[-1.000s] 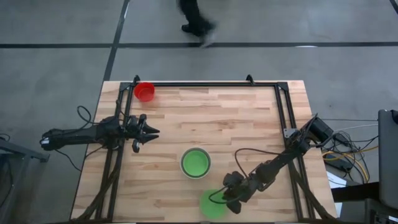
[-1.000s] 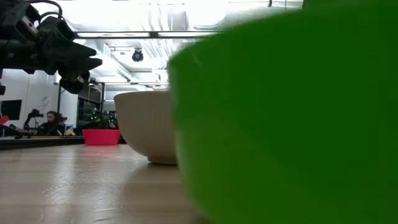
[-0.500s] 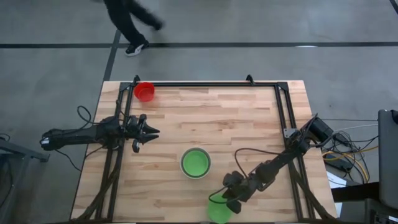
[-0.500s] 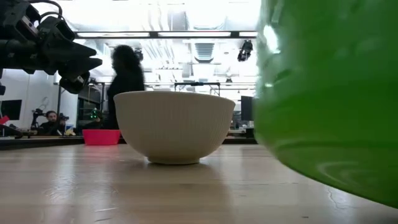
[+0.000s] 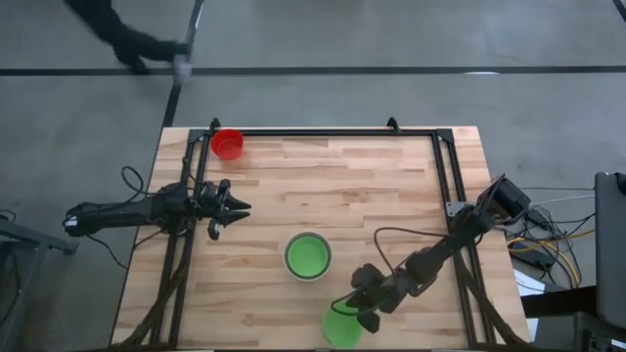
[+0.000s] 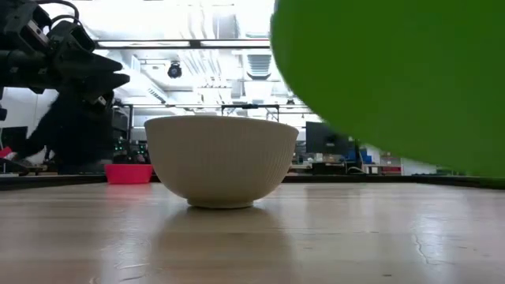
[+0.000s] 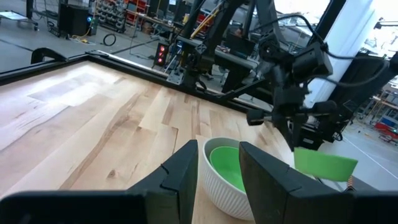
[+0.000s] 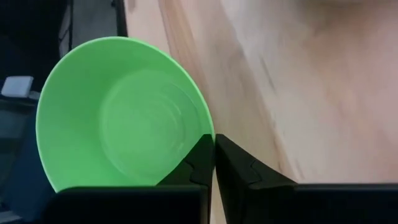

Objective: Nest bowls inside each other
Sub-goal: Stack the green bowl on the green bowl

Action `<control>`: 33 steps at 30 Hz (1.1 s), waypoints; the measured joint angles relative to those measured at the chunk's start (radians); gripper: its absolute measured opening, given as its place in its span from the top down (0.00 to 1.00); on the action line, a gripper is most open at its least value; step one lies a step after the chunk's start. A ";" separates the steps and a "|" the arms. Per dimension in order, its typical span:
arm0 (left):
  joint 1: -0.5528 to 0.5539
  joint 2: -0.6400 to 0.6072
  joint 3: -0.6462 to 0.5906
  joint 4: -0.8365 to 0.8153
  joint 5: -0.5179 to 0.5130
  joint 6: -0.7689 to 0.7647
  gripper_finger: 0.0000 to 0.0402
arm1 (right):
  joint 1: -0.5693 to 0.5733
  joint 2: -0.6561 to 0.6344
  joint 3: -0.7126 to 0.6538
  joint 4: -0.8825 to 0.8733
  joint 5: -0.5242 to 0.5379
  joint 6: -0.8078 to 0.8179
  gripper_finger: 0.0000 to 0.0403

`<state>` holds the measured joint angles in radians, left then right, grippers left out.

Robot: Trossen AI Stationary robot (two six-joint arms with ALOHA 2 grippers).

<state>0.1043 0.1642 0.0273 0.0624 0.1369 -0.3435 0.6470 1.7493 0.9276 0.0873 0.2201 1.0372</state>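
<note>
A bright green bowl (image 5: 341, 329) hangs clear of the table near its front edge, with my right gripper (image 5: 356, 311) shut on it; it fills the upper right of the low view (image 6: 394, 79). A whitish-grey bowl (image 5: 308, 256) stands on its base at the table's middle with another green bowl (image 7: 227, 174) inside it. A red bowl (image 5: 227, 144) stands at the far left corner. My left gripper (image 5: 241, 207) waits open and level at the table's left, pointing toward the whitish-grey bowl. My right gripper pinches the green bowl's rim (image 8: 208, 134), one finger (image 8: 198, 163) inside the bowl and the other (image 8: 233, 163) outside its wall. The fingers slant down from the table's right side. The bowl is lifted clear of the table and a little tilted.
A black metal frame (image 5: 323, 131) runs along the table's far, left and right sides. Bare wood lies between the whitish-grey bowl and the red bowl. A person (image 5: 127, 44) walks on the floor beyond the far left corner.
My right gripper has risen with the green bowl. The bowl stood on the table a second ago and now hangs clear of it, tipped a little. The person beyond the table has walked from right to left.
</note>
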 joint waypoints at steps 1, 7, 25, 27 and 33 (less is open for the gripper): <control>0.000 0.000 0.000 0.000 0.000 0.000 0.70 | -0.003 -0.011 0.000 -0.002 0.012 -0.016 0.98; 0.000 0.000 0.000 -0.001 0.000 0.000 0.70 | -0.050 -0.057 0.000 -0.033 0.019 -0.055 0.98; 0.000 0.001 0.000 -0.005 0.000 0.000 0.70 | -0.185 -0.112 0.221 -0.419 0.039 -0.288 0.98; 0.000 0.001 0.000 -0.006 0.000 0.000 0.70 | -0.207 -0.109 0.248 -0.428 0.019 -0.329 0.98; 0.000 0.003 0.000 -0.007 0.000 0.000 0.70 | -0.286 -0.110 0.272 -0.455 -0.026 -0.361 0.98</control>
<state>0.1043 0.1669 0.0269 0.0552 0.1371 -0.3435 0.3606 1.6390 1.1992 -0.3675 0.1946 0.6758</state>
